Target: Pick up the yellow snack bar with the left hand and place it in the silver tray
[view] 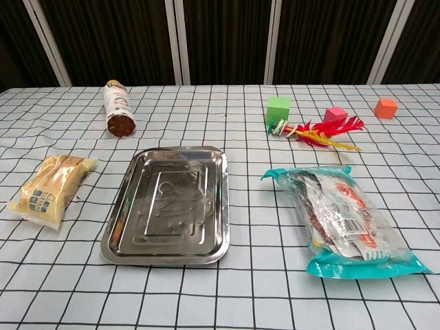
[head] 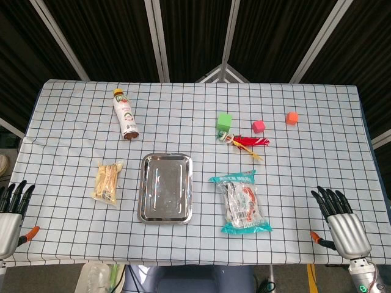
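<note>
Yellow snack bar [head: 106, 182] lies flat on the checked surface [head: 293, 165], left of centre in the head view, just left of the silver tray [head: 146, 210] but not touching it. Tray holds nothing, sits mid-frame. In the chest view the bar [view: 51, 189] is at the left edge, tray [view: 120, 220] beside it.

Left hand [head: 11, 210] at the lower left corner of the head view, near the surface's front edge, fingers spread, holding nothing, well apart from the bar. Right hand [head: 342, 224] at the lower right, fingers spread too, nothing in it. Neither hand shows in the chest view.

Other stuff: a bottle [head: 125, 114] lying on its side upper left; a teal-edged snack pack [head: 243, 202] right of the tray; a green block [head: 225, 121], pink block [head: 258, 126] and orange block [head: 292, 118] upper right; a red feathery toy [head: 247, 143] just below the green and pink blocks.
</note>
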Controlling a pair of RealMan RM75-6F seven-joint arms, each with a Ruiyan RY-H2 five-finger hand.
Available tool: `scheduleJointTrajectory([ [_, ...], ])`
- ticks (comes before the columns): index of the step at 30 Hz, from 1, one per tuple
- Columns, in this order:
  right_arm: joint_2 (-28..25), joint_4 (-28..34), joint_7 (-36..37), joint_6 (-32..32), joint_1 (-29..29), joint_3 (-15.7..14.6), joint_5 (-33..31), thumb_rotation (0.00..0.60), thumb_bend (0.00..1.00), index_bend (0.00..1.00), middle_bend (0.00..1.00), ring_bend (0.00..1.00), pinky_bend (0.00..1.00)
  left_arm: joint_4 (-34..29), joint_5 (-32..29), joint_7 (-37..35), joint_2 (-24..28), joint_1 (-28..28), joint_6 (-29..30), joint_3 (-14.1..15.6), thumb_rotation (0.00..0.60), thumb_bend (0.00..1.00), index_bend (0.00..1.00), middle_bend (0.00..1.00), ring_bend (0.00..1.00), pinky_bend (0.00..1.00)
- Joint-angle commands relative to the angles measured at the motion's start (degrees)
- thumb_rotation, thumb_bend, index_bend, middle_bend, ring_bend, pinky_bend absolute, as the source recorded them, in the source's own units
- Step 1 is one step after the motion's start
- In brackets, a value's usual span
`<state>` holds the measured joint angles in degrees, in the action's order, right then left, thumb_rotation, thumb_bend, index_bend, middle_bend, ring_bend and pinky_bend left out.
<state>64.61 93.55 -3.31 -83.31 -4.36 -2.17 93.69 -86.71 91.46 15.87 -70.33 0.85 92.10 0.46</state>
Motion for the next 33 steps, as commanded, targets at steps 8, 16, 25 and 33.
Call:
scheduleJointTrajectory([
  [8, -1.0, -0.6, 3.0, 0.1, -0.1, -0.1, 0.0, 0.6, 0.25, 0.0, 0.0, 0.0, 0.01, 1.9, -0.8, 2.1, -2.8, -6.2, -7.5, -2.9, 0.6, 0.03, 0.0, 0.0, 0.0, 0.03],
  [16, -1.3, -0.3, 4.1, -0.2, -0.5, 0.5, 0.1, 0.6, 0.25, 0.0, 0.0, 0.0, 0.01, 3.8, -6.1, 1.8, -6.7, -18.5, -26.2, -6.5, 0.6, 0.03, 0.0, 0.0, 0.0, 0.02],
  [25, -2.5, -0.6, 6.9, -1.4, -0.1, 1.2, -0.6, 0.6, 0.25, 0.0, 0.0, 0.0, 0.01, 2.2, -8.6, 12.9, -11.7, -24.1, -32.2, -6.2, 0.6, 0.03, 0.0, 0.0, 0.0, 0.02],
  [33, -3.3, -0.9, 8.8, -2.8, 0.5, 1.3, -0.5, 0.6, 0.25, 0.0, 0.0, 0.0, 0.01, 1.5, -17.5, 23.2, -12.9, -25.3, -34.5, -6.4, 0.6, 0.03, 0.0, 0.0, 0.0, 0.02],
])
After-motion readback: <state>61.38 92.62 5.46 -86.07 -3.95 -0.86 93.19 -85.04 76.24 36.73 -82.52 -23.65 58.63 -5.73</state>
